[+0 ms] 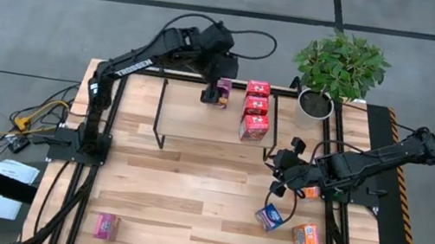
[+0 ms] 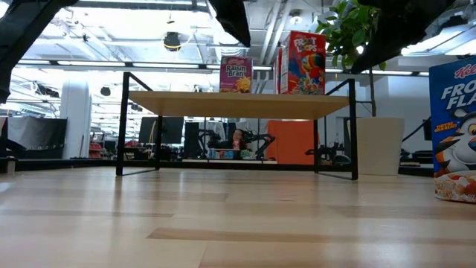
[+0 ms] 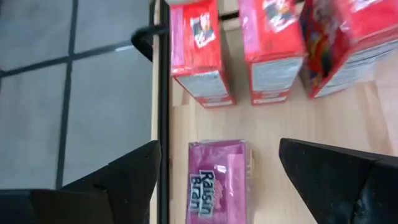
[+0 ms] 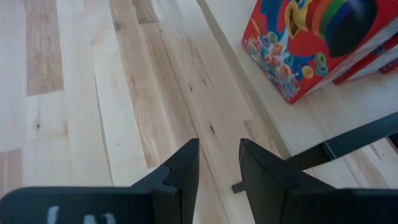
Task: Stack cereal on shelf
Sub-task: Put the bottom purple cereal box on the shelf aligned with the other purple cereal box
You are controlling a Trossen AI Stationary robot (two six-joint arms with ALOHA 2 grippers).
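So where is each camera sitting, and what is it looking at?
High view: above the table, looking straight down; both arms show, left gripper over the shelf.
Low view: at tabletop height, facing the shelf; dark arm parts cross the top.
Left wrist view: looks down past open fingers at the pink box.
Right wrist view: looks past its fingers at the tabletop and shelf edge.
High, low and left wrist views share the pink box and red boxes.

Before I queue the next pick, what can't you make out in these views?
- High view: an orange box is mostly hidden under the right arm; its print is unreadable.
- High view: the left end effector covers part of the pink box on the shelf.
- Low view: the blue box is cut by the edge.
- High view: floor boxes' print too small.
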